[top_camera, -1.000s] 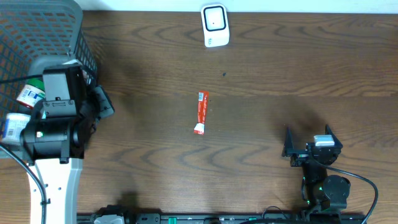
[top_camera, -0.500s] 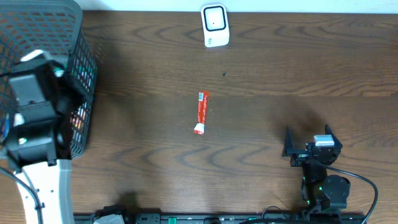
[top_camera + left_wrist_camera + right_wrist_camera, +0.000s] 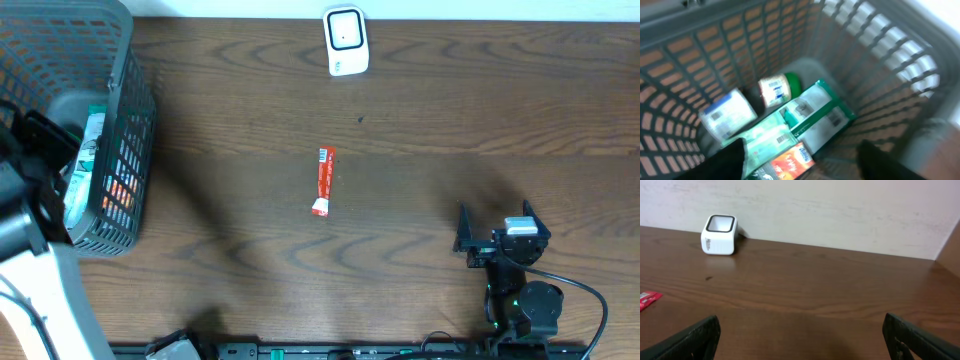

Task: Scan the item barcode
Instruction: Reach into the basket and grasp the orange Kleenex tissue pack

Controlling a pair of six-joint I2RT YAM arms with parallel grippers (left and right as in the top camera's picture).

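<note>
Left claw (image 3: 801, 150) is hanging wide open and empty above the grey basket (image 3: 880, 60); only its wrist view is showing the green-lidded jar (image 3: 777, 89) inside. Right claw (image 3: 801, 320) is gaping, empty. The red sachet (image 3: 322, 181) is lying mid-table, unmoved, while the left arm (image 3: 40, 290) has been swinging outward.

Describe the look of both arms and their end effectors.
The left arm is black at the wrist and sits on a pale grey-white link with a thin black cable beside it. The right arm is black and compact, with a small silver block, a green light and a looping black cable. The left end effector and the right end effector both have dark, tapering fingers.
</note>
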